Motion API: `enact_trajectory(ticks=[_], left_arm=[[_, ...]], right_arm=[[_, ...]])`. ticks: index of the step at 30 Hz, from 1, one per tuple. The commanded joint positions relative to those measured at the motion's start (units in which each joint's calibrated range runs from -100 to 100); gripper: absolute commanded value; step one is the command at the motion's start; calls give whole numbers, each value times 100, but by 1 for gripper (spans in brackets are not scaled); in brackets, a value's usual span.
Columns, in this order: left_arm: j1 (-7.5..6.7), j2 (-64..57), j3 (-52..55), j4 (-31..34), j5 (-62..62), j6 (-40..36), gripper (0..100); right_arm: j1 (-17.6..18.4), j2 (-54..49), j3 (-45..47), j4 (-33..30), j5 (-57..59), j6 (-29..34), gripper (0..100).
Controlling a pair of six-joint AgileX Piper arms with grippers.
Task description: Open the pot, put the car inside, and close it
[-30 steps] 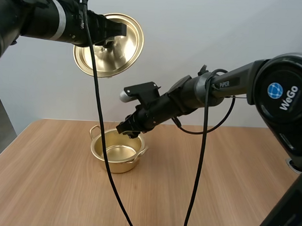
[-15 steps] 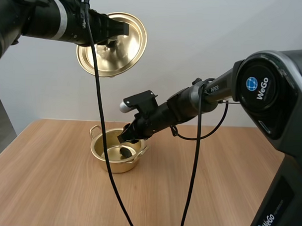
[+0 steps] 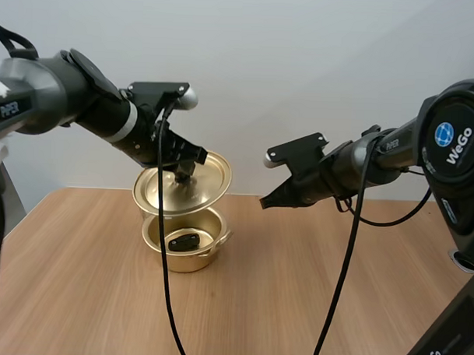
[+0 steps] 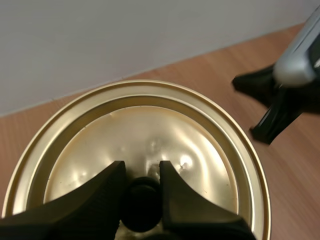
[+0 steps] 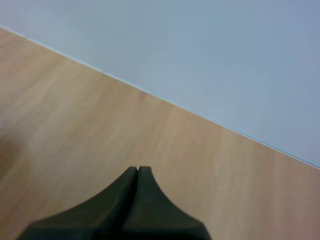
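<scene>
A gold pot [image 3: 184,242] stands on the wooden table, left of centre, with a small dark car [image 3: 185,239] lying inside it. My left gripper [image 3: 184,171] holds the gold lid [image 3: 182,185] by its black knob [image 4: 143,202], tilted just above the pot's rim. In the left wrist view its fingers [image 4: 102,192] pinch the knob from both sides over the lid [image 4: 150,145]. My right gripper [image 3: 266,203] hangs in the air to the right of the pot, shut on nothing. Its fingers [image 5: 136,195] lie together as one wedge over bare table.
The wooden table [image 3: 310,305] stretches wide to the right of and in front of the pot. A pale wall rises behind the table's far edge [image 5: 200,117]. My right arm's gripper tips [image 4: 267,107] show beyond the lid.
My left arm has brought the lid down from high up to just over the pot. My right gripper left the car in the pot, drew back to the right and shut.
</scene>
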Motion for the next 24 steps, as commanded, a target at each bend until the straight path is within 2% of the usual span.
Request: enact_trajectory(ticks=[1,10,15,17,18,20,21,24], left_arm=[[-105,607,273,319,-702,-6,0],[-139,1454,414,487,-1763,184,0],[-139,1782,414,-185,-1658,999,0],[-139,1872,414,-185,-1761,1101,4],[-139,1897,414,-185,-1761,1146,10],[-139,1896,414,-264,-1704,1219,30],[-139,1880,414,-346,-1703,1218,45],[-139,1738,414,-348,-1781,1218,100]], right_arm=[[-405,-110,4,284,923,-4,0],[-497,-709,4,328,1726,-4,0],[-497,-834,4,328,1860,-4,0],[-497,-834,4,316,1927,-4,0],[-497,-834,4,304,1980,-4,0],[-497,-834,4,304,2065,-4,0],[-497,-834,4,304,2065,-4,0],[-497,-834,4,304,2082,-28,0]])
